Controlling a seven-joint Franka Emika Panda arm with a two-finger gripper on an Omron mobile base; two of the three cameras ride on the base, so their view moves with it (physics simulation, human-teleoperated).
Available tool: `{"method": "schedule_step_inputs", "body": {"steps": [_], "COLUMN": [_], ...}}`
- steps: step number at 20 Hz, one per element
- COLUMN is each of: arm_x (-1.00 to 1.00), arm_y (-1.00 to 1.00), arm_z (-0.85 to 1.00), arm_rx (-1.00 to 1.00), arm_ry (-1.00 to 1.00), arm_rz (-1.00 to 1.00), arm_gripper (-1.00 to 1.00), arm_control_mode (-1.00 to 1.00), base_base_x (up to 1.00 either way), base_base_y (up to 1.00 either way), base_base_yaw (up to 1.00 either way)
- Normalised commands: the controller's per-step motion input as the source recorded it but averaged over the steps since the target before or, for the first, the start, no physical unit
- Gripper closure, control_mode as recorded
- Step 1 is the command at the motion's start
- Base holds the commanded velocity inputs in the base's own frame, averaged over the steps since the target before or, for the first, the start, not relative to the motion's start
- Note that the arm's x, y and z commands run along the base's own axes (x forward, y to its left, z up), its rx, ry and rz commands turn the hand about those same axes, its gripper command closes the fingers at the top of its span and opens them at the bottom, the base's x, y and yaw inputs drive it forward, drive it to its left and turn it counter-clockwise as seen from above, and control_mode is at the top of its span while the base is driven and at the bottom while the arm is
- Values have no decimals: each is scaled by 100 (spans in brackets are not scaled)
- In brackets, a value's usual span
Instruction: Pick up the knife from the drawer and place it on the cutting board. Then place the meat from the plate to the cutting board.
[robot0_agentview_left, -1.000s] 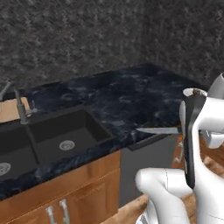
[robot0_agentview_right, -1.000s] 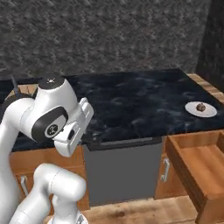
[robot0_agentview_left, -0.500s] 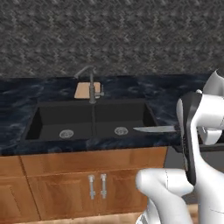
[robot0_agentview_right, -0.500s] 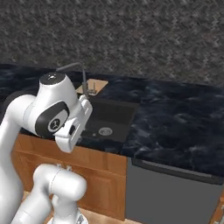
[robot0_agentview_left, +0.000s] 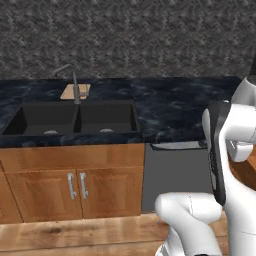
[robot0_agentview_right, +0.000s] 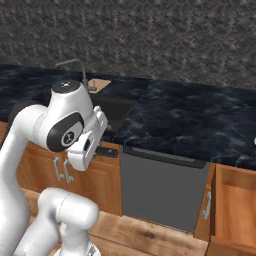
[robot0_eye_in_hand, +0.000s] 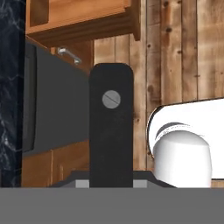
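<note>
Gripping the knife (robot0_eye_in_hand: 111, 131) by its dark handle, the gripper (robot0_eye_in_hand: 111, 186) has its jaws clamped tight on it, out over the wood floor in front of the cabinets. Judging by the look, it's stiff, light and slim, best held on that handle, since a smooth grip could twist between the pads. From the left base camera the grey blade (robot0_agentview_left: 177, 145) pokes out sideways past the arm. The cutting board (robot0_agentview_left: 75, 91) waits behind the faucet (robot0_agentview_left: 71, 81), by the sink (robot0_agentview_left: 131, 117). The drawer (robot0_agentview_right: 233, 206) stands open. The fingertips themselves are hidden behind the handle.
</note>
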Motion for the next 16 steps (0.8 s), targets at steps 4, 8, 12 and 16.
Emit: {"method": "schedule_step_inputs", "body": {"steps": [4,8,12,16], "arm_x": [0,0,0,0], "arm_y": [0,0,0,0], "arm_z": [0,0,0,0], "arm_rx": [0,0,0,0], "arm_ry": [0,0,0,0], "arm_rz": [0,0,0,0], "arm_gripper": [100,100,100,100], "arm_control_mode": [100,100,100,100], "base_base_x": [-100,-88,-55,-54], "base_base_y": [-25,-100,-100,-100], "base_base_yaw": [-2,-2,0,1]}}
